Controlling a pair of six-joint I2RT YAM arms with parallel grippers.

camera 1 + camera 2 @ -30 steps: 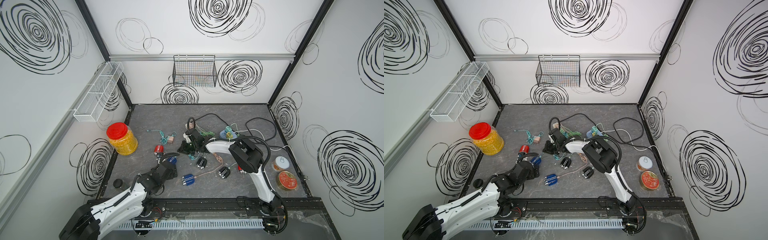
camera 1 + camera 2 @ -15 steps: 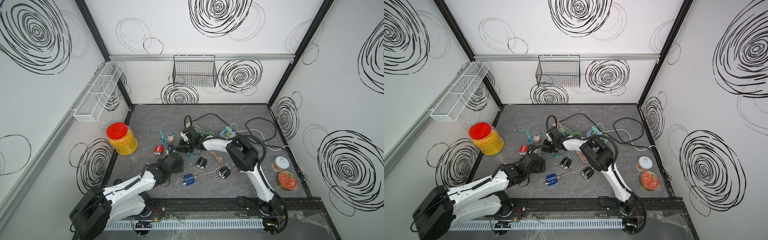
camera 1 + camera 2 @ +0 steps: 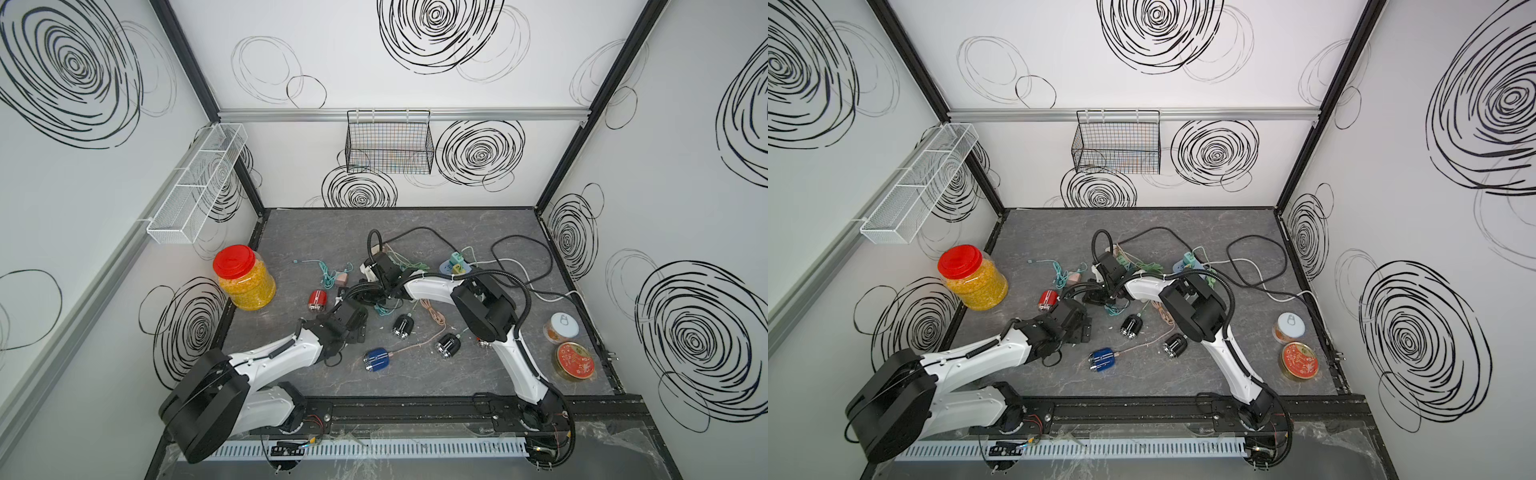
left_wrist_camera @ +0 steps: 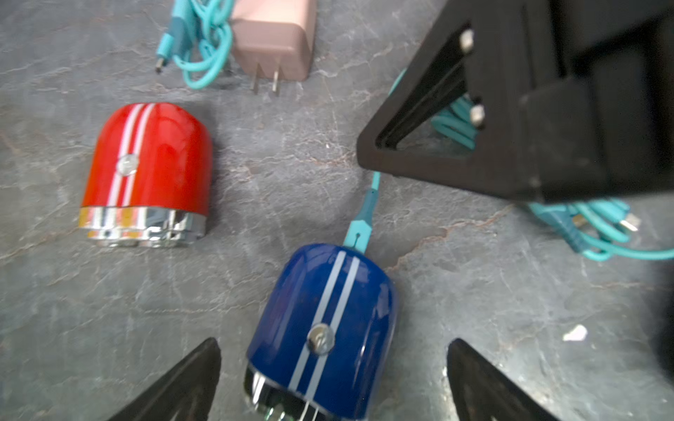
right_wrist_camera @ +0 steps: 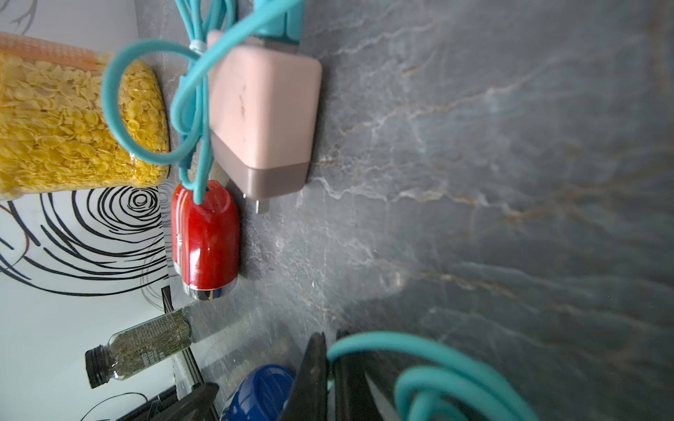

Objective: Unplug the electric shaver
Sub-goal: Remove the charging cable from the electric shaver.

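At left, red-lidded jar (image 3: 245,279), yellow flakes (image 3: 252,291)

- Red-lidded jar (image 3: 245,282) of yellow flakes stands upright at the left edge of the table (image 3: 457,378).
- Pink plug adapter (image 4: 271,40) lies flat, prongs visible.
- White-lidded tin (image 3: 561,327) and red tin (image 3: 574,360) sit just beside each other.

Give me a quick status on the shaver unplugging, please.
Left gripper open, straddling blue shaver. Right gripper shut on teal cable. Cable plugged into the shaver, not yet out. Red shaver beside it, apart.
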